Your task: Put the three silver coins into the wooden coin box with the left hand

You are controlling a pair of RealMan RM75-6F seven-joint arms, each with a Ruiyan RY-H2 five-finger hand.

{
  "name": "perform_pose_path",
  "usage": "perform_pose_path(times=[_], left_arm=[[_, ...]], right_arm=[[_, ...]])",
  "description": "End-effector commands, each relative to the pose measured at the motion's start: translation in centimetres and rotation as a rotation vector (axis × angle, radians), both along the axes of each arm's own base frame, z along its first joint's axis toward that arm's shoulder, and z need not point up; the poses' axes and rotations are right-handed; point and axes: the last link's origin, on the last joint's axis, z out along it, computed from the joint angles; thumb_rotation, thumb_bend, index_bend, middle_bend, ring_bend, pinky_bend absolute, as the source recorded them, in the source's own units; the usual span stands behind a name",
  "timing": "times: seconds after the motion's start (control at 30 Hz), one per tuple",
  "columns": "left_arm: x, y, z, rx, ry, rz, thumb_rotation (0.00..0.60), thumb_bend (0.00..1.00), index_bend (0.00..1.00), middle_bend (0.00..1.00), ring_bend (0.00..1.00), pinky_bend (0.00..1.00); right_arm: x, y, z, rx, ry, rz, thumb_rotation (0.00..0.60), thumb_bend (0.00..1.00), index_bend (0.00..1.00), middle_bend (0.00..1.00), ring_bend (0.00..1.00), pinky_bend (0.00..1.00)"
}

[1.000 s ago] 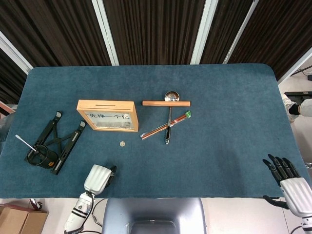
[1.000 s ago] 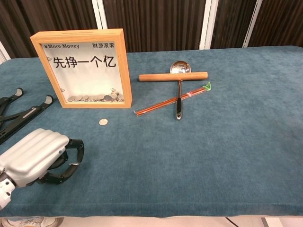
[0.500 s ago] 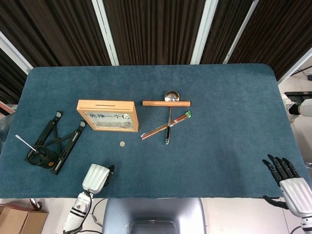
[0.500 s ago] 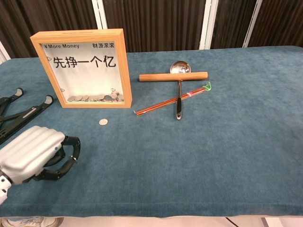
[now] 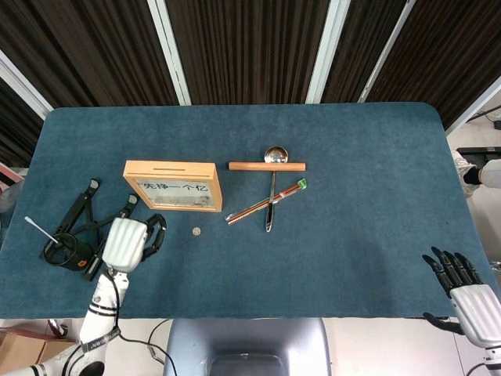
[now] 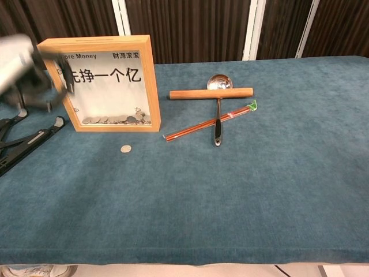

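The wooden coin box stands upright left of centre, its slot on top; in the chest view the box shows several coins lying behind its glass. One silver coin lies on the blue cloth just in front of the box's right corner, and the same coin shows in the chest view. My left hand hovers left of the coin, in front of the box, fingers curled in with a coin held in them. The chest view shows my left hand blurred at the box's left edge. My right hand hovers at the table's near right corner, fingers spread.
A black folding stand and a black cup with a white stick lie left of the box. Right of the box are a wooden rod, a metal ladle and red chopsticks.
My left hand has risen from the table's near edge and swung left and forward, towards the box's left side. The coin on the cloth and my right hand have not moved.
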Motion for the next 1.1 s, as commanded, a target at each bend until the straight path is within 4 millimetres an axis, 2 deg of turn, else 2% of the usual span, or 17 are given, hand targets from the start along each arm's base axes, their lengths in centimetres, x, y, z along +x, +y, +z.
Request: perform_pose_path(times=[0.03,0.17,0.3,0.43,0.67,1.1], left_arm=[[4.5,5.3,6.1,0.061,-0.061,0.039,0.600,0.54,0.61,1.00,1.00,1.00],[6.8,8.0,6.6,0.049,-0.068,0.102,0.600,0.54,0.60,1.00,1.00,1.00],[8.2,9.8,5.1,0.036,-0.050,0.151,0.600,0.54,0.60,1.00,1.00,1.00],[9.1,10.7,3.5,0.027,-0.030,0.165,0.600,0.54,0.60,1.00,1.00,1.00],[8.8,11.5,1.6,0.019,0.013,0.183,0.600,0.54,0.60,1.00,1.00,1.00],[8.1,11.7,0.6,0.011,0.041,0.192,0.600,0.54,0.60,1.00,1.00,1.00]], right_arm=[[0.0,-0.1,-0.1,0.000,0.002,-0.001,0.600,0.15,0.00,0.00,0.00,0.00],[0.0,-0.4,-0.3,0.005,0.005,-0.007,0.600,0.15,0.00,0.00,0.00,0.00],[0.0,-0.6,-0.2,0.005,0.002,-0.015,0.600,0.15,0.00,0.00,0.00,0.00],[-0.1,-0.6,0.1,0.001,-0.006,-0.018,0.600,0.15,0.00,0.00,0.00,0.00],[-0.3,-0.4,0.6,-0.010,-0.018,-0.022,0.600,0.15,0.00,0.00,0.00,0.00],[-0.4,-0.3,0.8,-0.014,-0.021,-0.023,0.600,0.15,0.00,0.00,0.00,0.00]])
